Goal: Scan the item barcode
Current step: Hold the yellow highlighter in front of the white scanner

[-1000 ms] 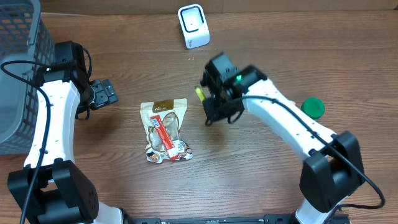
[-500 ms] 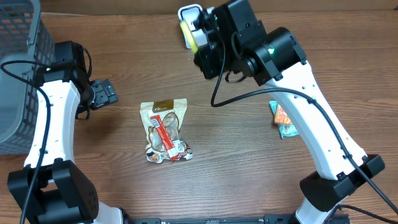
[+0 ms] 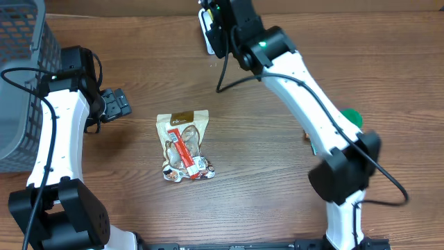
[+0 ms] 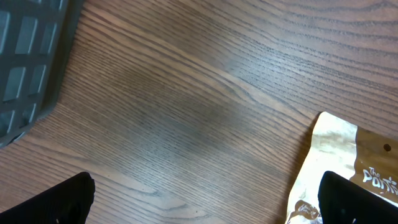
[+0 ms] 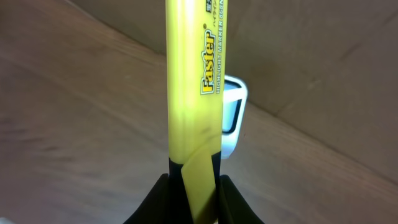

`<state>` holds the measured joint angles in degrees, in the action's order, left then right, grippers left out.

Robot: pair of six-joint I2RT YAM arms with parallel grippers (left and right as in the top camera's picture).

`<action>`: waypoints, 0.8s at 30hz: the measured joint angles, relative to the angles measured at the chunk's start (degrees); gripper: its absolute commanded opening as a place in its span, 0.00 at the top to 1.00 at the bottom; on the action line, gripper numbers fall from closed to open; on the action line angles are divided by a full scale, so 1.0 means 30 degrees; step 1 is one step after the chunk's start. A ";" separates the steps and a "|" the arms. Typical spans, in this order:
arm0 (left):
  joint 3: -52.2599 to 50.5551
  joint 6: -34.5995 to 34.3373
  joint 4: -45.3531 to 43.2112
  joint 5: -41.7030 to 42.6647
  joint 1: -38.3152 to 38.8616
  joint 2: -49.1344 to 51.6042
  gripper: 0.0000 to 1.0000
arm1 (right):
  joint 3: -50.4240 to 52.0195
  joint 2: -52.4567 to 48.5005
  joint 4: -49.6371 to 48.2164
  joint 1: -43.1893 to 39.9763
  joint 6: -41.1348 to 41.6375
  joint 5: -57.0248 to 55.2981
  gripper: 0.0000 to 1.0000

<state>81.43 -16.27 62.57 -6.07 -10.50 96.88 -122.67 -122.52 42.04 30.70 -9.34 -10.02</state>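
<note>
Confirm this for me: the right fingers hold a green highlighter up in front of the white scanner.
Not quite: the highlighter is yellow, not green, as the right wrist view shows. The right fingers do hold it up in front of the white scanner.

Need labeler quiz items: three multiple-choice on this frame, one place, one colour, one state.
1. Where is the snack bag? A held in the air B flat on the table between the arms C hanging off the edge
2. Colour of the marker in the right fingers? A yellow B blue C red
3. The left fingers are: A shut on the marker B open, empty C shut on the bag
Answers: B, overhead shows it mid-table; A, yellow barrel in the right wrist view; B, wide apart, nothing between.
</note>
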 measured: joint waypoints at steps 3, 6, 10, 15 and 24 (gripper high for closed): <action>0.0000 0.0000 0.0000 0.0000 0.0000 0.0000 0.00 | 0.0000 -0.1326 -0.1770 -0.0364 -0.0255 -0.0240 0.96; 0.0000 0.0000 0.0000 0.0000 0.0000 0.0000 0.00 | 0.0000 -0.2550 -0.3424 -0.0743 -0.0379 -0.0328 0.96; 0.0000 0.0000 0.0000 -0.0007 0.0000 0.0000 0.00 | 0.0000 -0.3840 -0.4597 -0.1122 -0.0401 -0.0408 0.96; 0.0000 0.0000 -0.0007 -0.0007 0.0000 0.0000 0.00 | 0.0000 -0.5413 -0.6178 -0.1435 -0.0401 -0.0466 0.96; 0.0000 0.0000 0.0000 0.0000 0.0000 0.0000 0.00 | 0.0000 -0.7286 -0.7176 -0.1472 -0.0401 -0.0466 0.96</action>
<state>81.43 -16.27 62.57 -6.07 -10.50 96.88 -122.67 -144.38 20.51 26.28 -10.55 -11.42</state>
